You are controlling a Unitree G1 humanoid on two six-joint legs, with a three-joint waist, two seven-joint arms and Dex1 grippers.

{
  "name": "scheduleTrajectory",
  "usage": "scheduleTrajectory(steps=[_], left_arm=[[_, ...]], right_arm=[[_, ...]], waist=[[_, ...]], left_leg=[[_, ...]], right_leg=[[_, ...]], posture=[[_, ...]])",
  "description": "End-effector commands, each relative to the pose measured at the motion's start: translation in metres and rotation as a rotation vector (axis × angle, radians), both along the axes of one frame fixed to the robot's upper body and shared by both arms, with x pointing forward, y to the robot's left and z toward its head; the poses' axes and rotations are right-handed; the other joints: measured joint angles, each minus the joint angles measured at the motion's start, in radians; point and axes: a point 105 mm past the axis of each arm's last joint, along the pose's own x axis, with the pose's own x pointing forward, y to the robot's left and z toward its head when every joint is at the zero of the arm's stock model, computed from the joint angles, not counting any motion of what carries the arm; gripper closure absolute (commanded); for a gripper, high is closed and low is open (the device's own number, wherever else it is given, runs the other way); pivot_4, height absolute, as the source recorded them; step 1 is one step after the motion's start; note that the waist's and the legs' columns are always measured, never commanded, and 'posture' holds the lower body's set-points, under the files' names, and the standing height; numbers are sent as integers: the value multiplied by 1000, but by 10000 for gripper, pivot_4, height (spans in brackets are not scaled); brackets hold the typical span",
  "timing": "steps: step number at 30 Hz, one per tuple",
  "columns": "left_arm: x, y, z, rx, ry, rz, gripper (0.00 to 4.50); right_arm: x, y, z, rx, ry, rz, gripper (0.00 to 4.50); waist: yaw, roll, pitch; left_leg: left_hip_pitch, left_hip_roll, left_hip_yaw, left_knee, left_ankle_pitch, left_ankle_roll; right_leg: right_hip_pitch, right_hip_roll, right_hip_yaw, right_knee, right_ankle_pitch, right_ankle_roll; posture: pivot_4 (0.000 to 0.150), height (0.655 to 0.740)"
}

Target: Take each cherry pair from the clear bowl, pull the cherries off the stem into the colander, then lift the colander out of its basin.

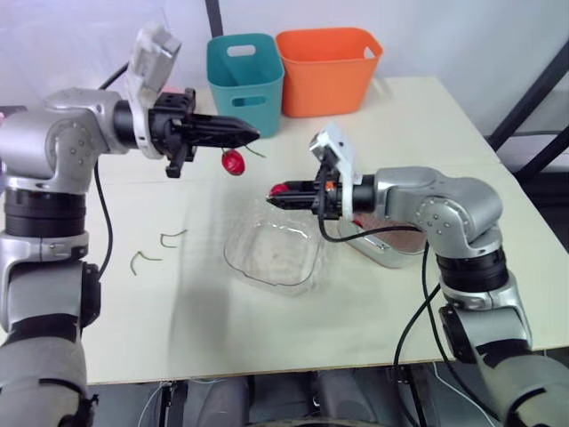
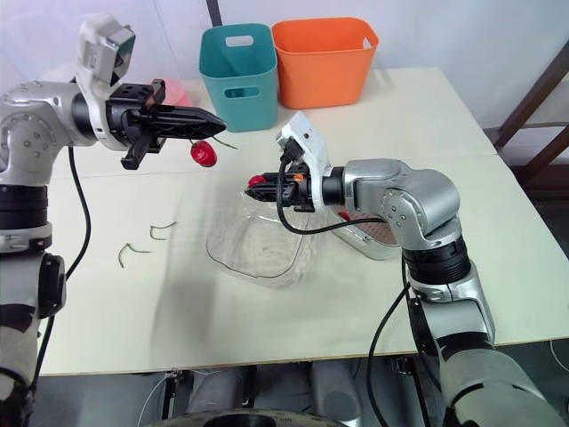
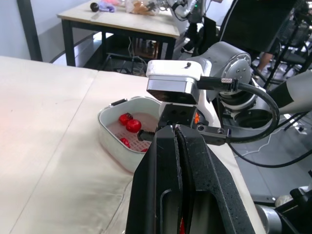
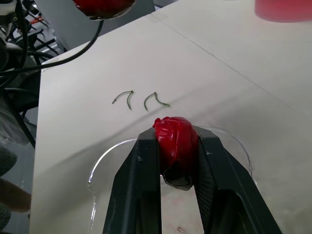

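Note:
My left gripper [image 1: 252, 135] is raised over the table, shut on a green stem with one red cherry [image 1: 233, 162] dangling under its tips. To its right and lower, my right gripper [image 1: 273, 192] is shut on a second red cherry [image 4: 175, 144], held above the far rim of the clear bowl [image 1: 271, 256]. The two cherries are apart. The bowl looks empty. The white basin [image 3: 109, 134] with its colander stands behind my right forearm, and a few red cherries [image 3: 130, 124] lie in it.
Two bare green stems [image 1: 173, 236] [image 1: 142, 260] lie on the table left of the bowl. A teal bin [image 1: 246, 76] and an orange bin [image 1: 329, 67] stand at the back edge. A pink object [image 4: 285, 9] sits at the far left.

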Motion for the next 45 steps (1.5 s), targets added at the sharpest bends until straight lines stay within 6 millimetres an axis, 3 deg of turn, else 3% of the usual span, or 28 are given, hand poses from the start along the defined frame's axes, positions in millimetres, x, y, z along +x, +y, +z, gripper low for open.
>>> scheduleTrajectory(steps=[1, 6, 8, 11, 15, 18, 22, 25, 26, 29, 31, 32, 35, 37, 40, 45], left_arm=[[-3, 4, 7, -3, -55, 10, 45000], [-2, 5, -2, 20, -57, 20, 45000], [-1, 5, -4, 22, -58, 20, 45000], [1, 3, -8, 29, -59, 17, 45000], [2, 2, -11, 36, -60, 14, 45000], [2, 2, -11, 38, -61, 12, 45000], [3, 3, -11, 44, -63, 14, 45000], [3, 4, -10, 46, -64, 16, 45000], [3, 4, -10, 45, -65, 15, 45000], [1, 2, -2, 17, -65, 1, 45000], [0, 0, 1, 7, -65, -8, 45000], [-1, 0, 1, 5, -65, -12, 45000], [-3, -5, 3, -11, -58, -28, 45000], [-5, -7, 3, -19, -58, -34, 45000], [-8, -9, 4, -22, -56, -41, 45000], [-13, -9, -2, -13, -46, -43, 45000]], right_arm=[[8, -33, 26, 18, -127, -95, 38890], [26, -111, 22, -131, -194, -329, 38890], [26, -130, 12, -205, -197, -364, 38890], [24, -148, -7, -295, -180, -383, 38890], [26, -154, -26, -325, -160, -408, 38890], [27, -161, -34, -344, -146, -434, 27404], [27, -164, -28, -333, -157, -440, 7825], [28, -161, -13, -303, -196, -434, 7825], [28, -160, -10, -293, -205, -430, 7825], [18, -113, 27, -57, -190, -283, 7825], [10, -88, 38, 38, -162, -195, 7825], [5, -77, 41, 72, -148, -152, 7825], [-14, -27, 35, 189, -49, 21, 157], [-21, 0, 30, 231, -4, 83, 157], [-18, 19, 32, 278, 23, 92, 157], [-16, 34, 36, 295, 27, 100, 157]], waist=[[4, 0, 0], [14, 0, 0], [17, 0, 0], [11, 0, 0], [4, 0, 0], [3, 0, 0], [4, 0, 0], [3, 0, 0], [3, 0, 0], [-3, 0, 0], [-2, 0, 0], [-1, 0, 0], [0, 0, 0], [1, 0, 0], [1, 0, 0], [1, 0, 0]], left_leg=[[0, 0, 0, 0, 0, 0], [0, -2, 2, 0, 0, 1], [0, -3, 4, 0, -1, 1], [0, -2, 5, 0, -1, 2], [0, -1, 6, 0, -1, 2], [1, -1, 6, 1, -1, 2], [0, -1, 6, 1, -1, 2], [0, -1, 6, 1, -1, 2], [0, -1, 6, 1, -1, 2], [1, 0, 5, 1, -1, 2], [1, 1, 5, 1, -1, 2], [1, 1, 4, 1, -1, 2], [1, 2, 1, -1, -1, 2], [0, 2, -1, 0, -1, 2], [-1, 0, -1, 1, -1, 1], [0, -1, -1, 3, -1, 1]], right_leg=[[0, 0, 0, 0, 0, 0], [2, -1, 0, -3, 0, 0], [1, 0, -1, -3, 0, 0], [1, 1, 0, -3, 0, 0], [1, 2, 1, -2, 0, 0], [2, 2, 1, -1, 0, 0], [2, 2, 1, -2, 0, 0], [2, 1, 1, -2, 0, 0], [2, 2, 1, -2, 0, 0], [2, 2, 1, -1, 0, 0], [1, 3, 2, 0, 0, 0], [1, 3, 1, 0, 0, 0], [2, 2, -1, -1, 0, 0], [1, 1, -1, -1, 0, 0], [1, -1, 0, -1, 0, 0], [2, -2, 0, -1, 1, 1]], posture=[[1500, 7400], [1500, 7400], [1500, 7400], [1500, 7400], [1500, 7400], [1500, 7400], [1500, 7400], [1500, 7400], [1500, 7400], [1500, 7400], [1500, 7400], [1500, 7400], [1500, 7400], [1500, 7400], [1500, 7400], [1500, 7400]])
